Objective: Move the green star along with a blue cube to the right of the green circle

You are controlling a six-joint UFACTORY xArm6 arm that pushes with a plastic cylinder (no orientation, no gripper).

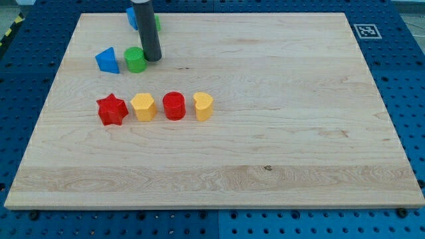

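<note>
Two blocks sit behind my tip [153, 60] at upper left, a blue block [133, 18] and a green one [157, 23]; no pincer exists, so push rightward slowly, clear of the green circle [135, 59].

The wooden table [265, 99] carries eight small blocks. Near its top-left corner lie a blue block [132, 18] and a green one [158, 23], both partly hidden behind the rod. Below them sit a blue triangle [107, 60] and a green cylinder [135, 59]. Lower, a row runs rightward: red star [111, 109], yellow block [143, 106], red cylinder [174, 105], yellow heart [203, 105].
</note>
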